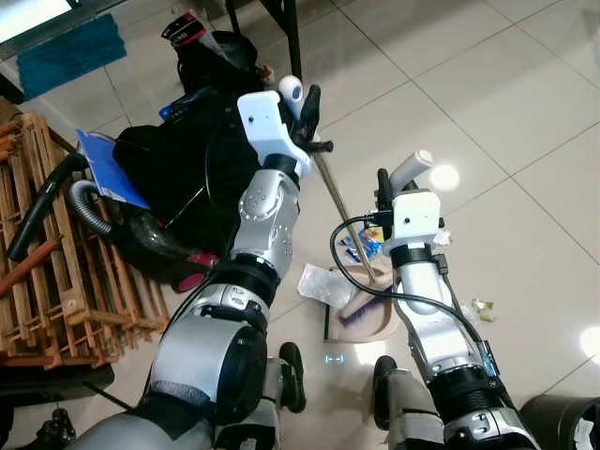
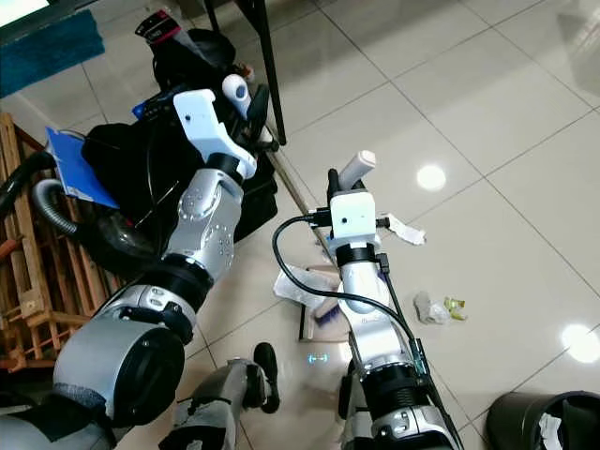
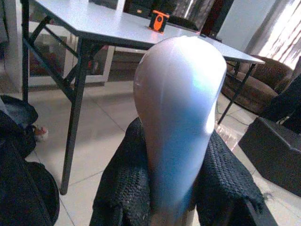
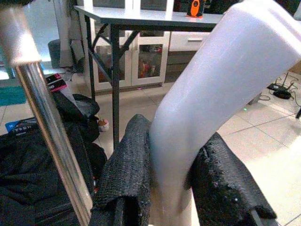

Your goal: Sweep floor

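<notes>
1. Left eye view: the left gripper (image 1: 302, 111) is clenched on the top of the broom (image 1: 330, 183), whose metal shaft slants down to bristles (image 1: 367, 311) resting in the dustpan (image 1: 377, 323) on the floor (image 1: 487, 103). The right gripper (image 1: 396, 183) grasps the dustpan handle (image 1: 411, 171). A plastic wrapper (image 1: 323, 283) lies touching the pan's edge
2. Right eye view: more litter lies right of the right arm, a white scrap (image 2: 405, 230) and a crumpled bit (image 2: 433, 307). A bin (image 2: 544, 422) stands at the lower right. A vacuum (image 2: 112, 225) and black bag (image 2: 169, 159) crowd the left side
3. Left wrist view: both fingers (image 3: 120, 188) press the broom's rounded cap (image 3: 181, 117)
4. Right wrist view: fingers (image 4: 129, 165) clamp the white handle; the shaft (image 4: 47, 122) passes just beside
5. To sweep well, I judge: keep the pan's lip flat on the tile, draw short strokes toward it, and gather the wrapper first, then the litter on the right
</notes>
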{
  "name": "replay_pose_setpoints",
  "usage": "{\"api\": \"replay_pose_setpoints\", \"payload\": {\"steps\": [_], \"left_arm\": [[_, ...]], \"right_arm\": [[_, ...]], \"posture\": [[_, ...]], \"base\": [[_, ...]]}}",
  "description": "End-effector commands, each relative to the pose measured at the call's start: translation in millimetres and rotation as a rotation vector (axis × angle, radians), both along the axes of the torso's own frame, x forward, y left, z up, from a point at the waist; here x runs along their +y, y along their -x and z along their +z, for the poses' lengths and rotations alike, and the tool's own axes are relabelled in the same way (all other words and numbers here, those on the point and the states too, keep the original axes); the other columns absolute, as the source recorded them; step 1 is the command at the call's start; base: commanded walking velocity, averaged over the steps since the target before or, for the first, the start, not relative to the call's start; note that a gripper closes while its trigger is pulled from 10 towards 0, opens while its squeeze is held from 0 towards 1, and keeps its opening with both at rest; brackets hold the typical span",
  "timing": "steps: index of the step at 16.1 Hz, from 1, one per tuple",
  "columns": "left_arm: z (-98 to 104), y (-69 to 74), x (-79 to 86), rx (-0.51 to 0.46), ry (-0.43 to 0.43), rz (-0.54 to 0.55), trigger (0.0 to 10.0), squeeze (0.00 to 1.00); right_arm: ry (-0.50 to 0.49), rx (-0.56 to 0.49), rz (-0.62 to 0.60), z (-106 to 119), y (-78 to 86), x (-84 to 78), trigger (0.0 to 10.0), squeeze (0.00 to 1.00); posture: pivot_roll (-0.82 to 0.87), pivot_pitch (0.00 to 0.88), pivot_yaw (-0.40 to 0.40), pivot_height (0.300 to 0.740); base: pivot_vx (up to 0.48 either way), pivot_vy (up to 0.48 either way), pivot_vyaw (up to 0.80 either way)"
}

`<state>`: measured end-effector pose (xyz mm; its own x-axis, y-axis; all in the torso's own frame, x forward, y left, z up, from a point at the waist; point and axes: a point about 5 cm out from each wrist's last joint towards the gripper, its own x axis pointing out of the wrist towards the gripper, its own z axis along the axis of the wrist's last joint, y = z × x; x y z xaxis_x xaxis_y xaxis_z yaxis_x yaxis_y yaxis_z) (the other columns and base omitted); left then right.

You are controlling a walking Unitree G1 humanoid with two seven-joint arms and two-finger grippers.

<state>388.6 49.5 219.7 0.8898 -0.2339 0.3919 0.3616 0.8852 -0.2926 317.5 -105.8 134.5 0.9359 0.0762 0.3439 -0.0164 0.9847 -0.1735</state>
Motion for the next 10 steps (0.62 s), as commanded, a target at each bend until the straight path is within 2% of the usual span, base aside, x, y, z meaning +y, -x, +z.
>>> {"api": "replay_pose_setpoints", "payload": {"steps": [1, 3, 5, 6, 7, 8, 9, 10], "left_arm": [[24.0, 6.4, -25.6, -0.081, 0.074, -0.051, 10.0, 0.0], [55.9, -1.9, 3.8, -0.205, 0.01, 0.027, 10.0, 0.0], [68.0, -3.5, 14.7, -0.252, -0.006, 0.062, 10.0, 0.0], [74.0, -4.8, 21.7, -0.282, -0.048, 0.082, 10.0, 0.0], [70.8, -5.1, 23.6, -0.305, -0.149, 0.069, 10.0, 0.0], [57.5, -8.4, 22.6, -0.246, -0.222, 0.046, 10.0, 0.0], [37.4, -9.3, 24.8, -0.212, -0.368, 0.055, 10.0, 0.0], [31.6, -9.4, 27.0, -0.203, -0.407, 0.07, 10.0, 0.0]], "right_arm": [[0.003, 0.113, 0.003, -22.9, 5.7, 1.2, 10.0, 0.0], [0.004, 0.115, -0.001, -24.3, 7.7, 0.0, 10.0, 0.0], [0.004, 0.118, -0.004, -25.4, 8.4, -1.2, 10.0, 0.0], [0.004, 0.122, -0.005, -26.1, 8.6, -1.9, 10.0, 0.0], [0.006, 0.128, -0.003, -27.8, 9.2, -1.3, 10.0, 0.0], [0.005, 0.132, -0.003, -28.3, 8.9, -1.2, 10.0, 0.0], [-0.004, 0.137, -0.001, -28.5, 7.4, -0.6, 10.0, 0.0], [-0.007, 0.139, -0.002, -28.7, 7.1, -0.2, 10.0, 0.0]], "posture": [[0.08, 0.326, 0.143, 0.74], [0.08, 0.319, 0.15, 0.74], [0.08, 0.318, 0.151, 0.74], [0.08, 0.318, 0.151, 0.74], [0.09, 0.313, 0.152, 0.74], [0.1, 0.317, 0.149, 0.74], [0.11, 0.329, 0.149, 0.74], [0.11, 0.329, 0.149, 0.74]], "base": [[0.0, 0.0, 0.0], [0.0, 0.0, 0.0], [0.0, 0.0, 0.0], [0.0, 0.0, 0.0], [0.0, 0.0, 0.0], [0.0, 0.0, 0.0], [0.0, 0.0, 0.0], [0.0, 0.0, 0.0]]}}
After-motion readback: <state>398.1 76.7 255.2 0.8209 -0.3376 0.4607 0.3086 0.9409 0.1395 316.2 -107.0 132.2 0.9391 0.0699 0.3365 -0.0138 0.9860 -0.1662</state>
